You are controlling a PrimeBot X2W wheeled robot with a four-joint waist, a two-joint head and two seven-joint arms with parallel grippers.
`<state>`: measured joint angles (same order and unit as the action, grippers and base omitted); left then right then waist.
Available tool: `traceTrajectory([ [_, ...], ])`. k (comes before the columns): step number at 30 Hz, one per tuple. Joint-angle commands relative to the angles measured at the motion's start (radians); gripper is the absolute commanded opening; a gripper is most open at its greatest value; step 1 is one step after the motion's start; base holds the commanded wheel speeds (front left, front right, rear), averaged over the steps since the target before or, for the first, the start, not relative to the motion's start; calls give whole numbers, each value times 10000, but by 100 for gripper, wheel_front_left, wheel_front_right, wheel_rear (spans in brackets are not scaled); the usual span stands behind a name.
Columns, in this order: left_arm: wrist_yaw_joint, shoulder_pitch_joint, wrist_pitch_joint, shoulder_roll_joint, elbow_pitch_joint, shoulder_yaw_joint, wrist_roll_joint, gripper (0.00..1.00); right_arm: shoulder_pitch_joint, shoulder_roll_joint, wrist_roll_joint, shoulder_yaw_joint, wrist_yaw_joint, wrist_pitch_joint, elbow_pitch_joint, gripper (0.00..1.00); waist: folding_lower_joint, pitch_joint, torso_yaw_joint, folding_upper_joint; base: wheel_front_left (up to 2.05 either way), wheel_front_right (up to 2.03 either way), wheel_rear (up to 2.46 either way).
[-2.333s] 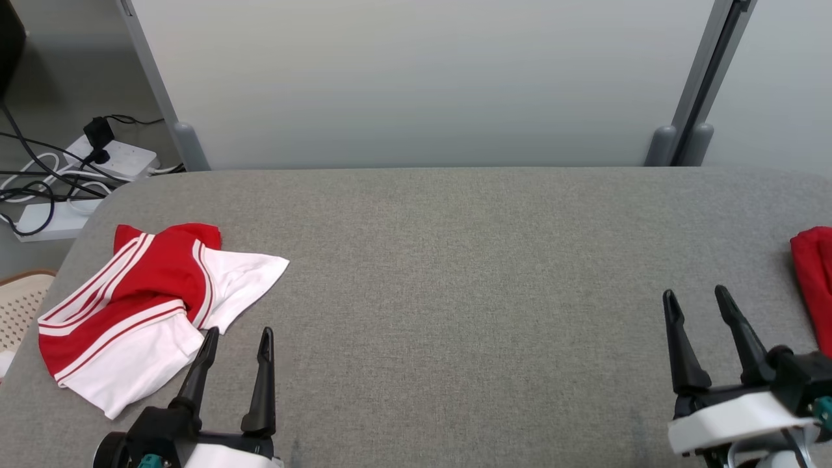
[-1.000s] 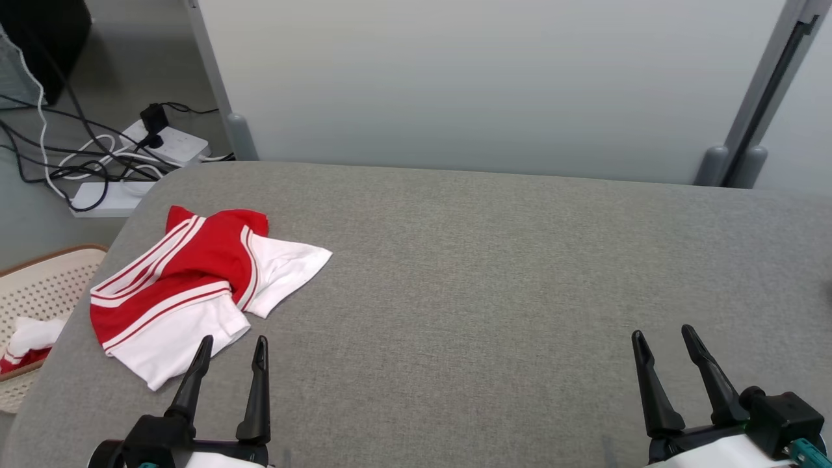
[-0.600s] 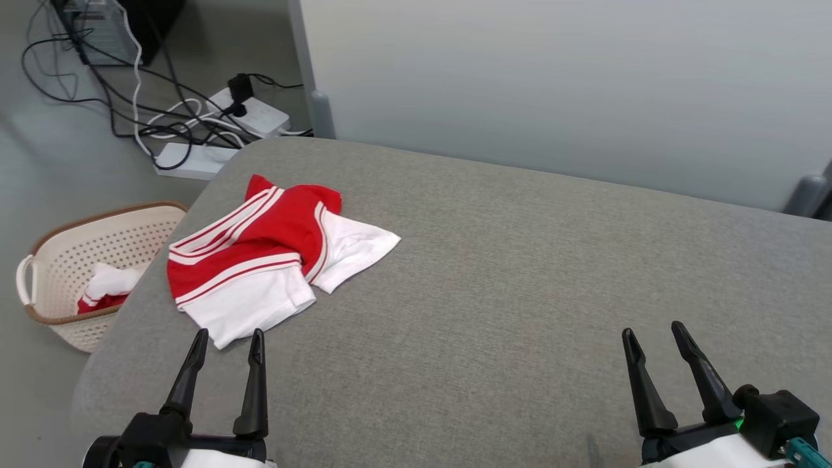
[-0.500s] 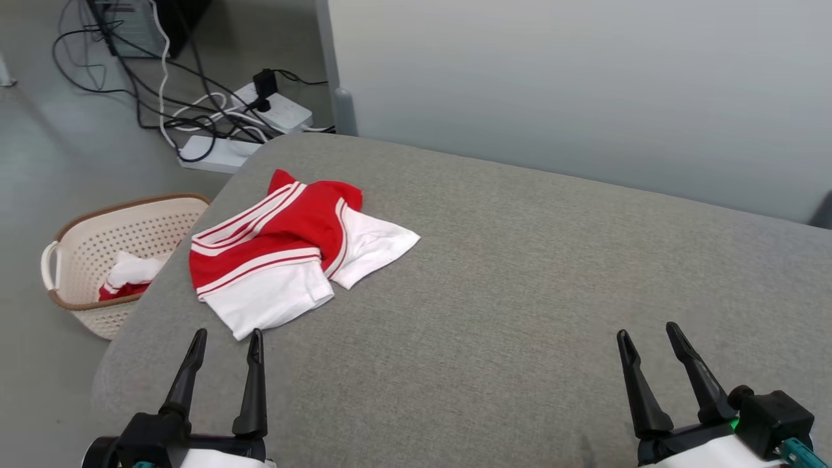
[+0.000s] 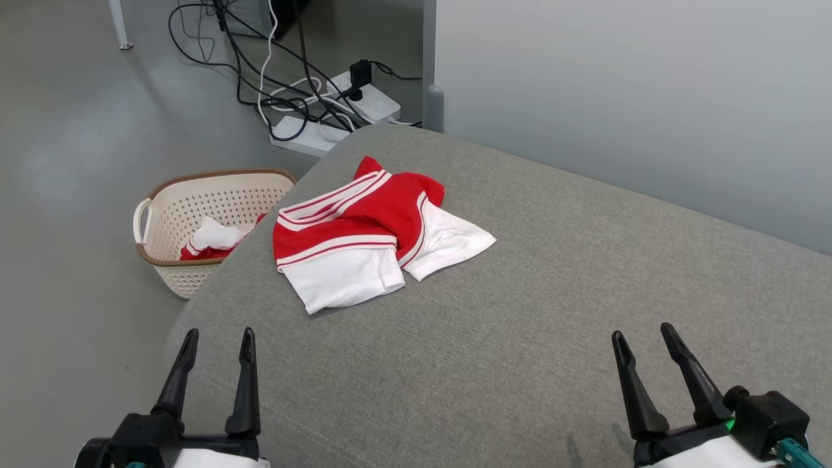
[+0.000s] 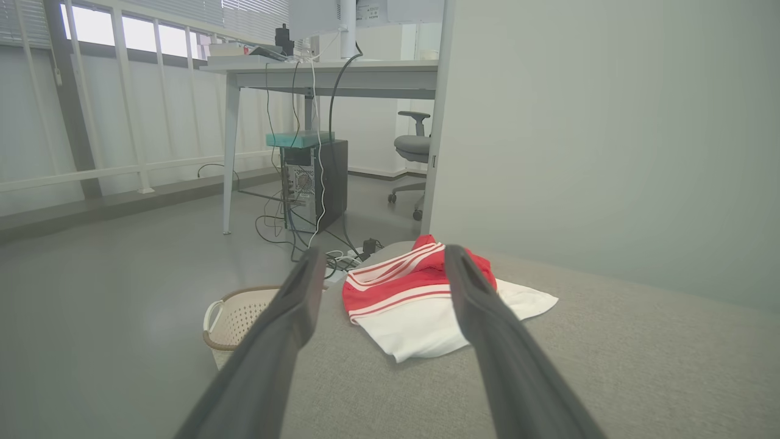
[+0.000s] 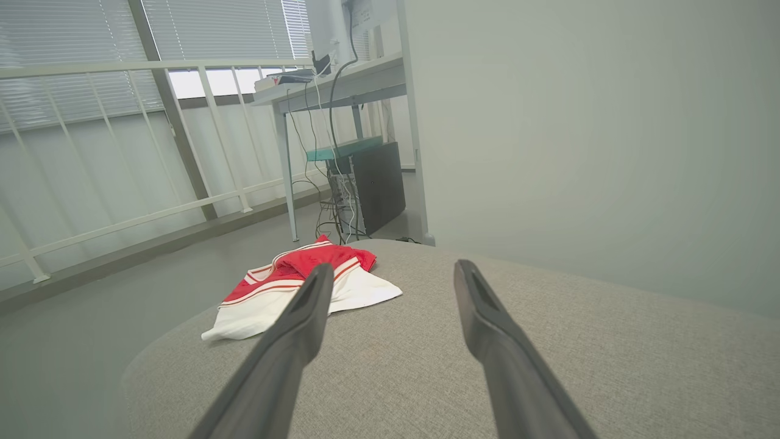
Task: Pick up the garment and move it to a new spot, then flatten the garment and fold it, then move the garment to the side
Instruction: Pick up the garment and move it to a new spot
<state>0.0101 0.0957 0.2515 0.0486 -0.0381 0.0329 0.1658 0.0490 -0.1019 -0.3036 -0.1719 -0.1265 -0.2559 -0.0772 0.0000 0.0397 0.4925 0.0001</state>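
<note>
since the garment (image 5: 364, 227) lies untouched ahead of the left end effector (image 5: 219, 333), it and the right end effector (image 5: 642, 331) gape empty.

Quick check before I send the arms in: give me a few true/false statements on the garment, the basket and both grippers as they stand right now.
1. The garment lies on the grey table, free of both grippers. True.
2. The left gripper is shut on the garment. False: its jaws stand open, short of the garment and apart from it.
3. The basket stands on the table. False: it stands on the floor beside the table, with clothes in it.
4. The right gripper is open and holds nothing. True.
5. The garment is spread out flat. False: it lies bunched, its red part folded over the white.
</note>
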Motion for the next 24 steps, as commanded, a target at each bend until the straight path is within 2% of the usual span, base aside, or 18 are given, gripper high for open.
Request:
traceTrajectory([
  [1, 70, -348, 103, 16, 297, -358, -48, 100, -358, -171, -59, -230, -42, -59, 302, 100, 0, -44, 42, -1, 0, 0, 0],
  [17, 215, -460, 103, 16, 273, -165, 89, 100, -314, -318, -106, -254, -42, -59, 242, 100, 0, -115, 67, -1, 0, 0, 0],
  [24, 198, -1314, 103, 16, -234, 12, 561, 100, -465, -479, -78, -323, -42, -59, 257, 100, 0, -572, -440, -1, 0, 0, 0],
])
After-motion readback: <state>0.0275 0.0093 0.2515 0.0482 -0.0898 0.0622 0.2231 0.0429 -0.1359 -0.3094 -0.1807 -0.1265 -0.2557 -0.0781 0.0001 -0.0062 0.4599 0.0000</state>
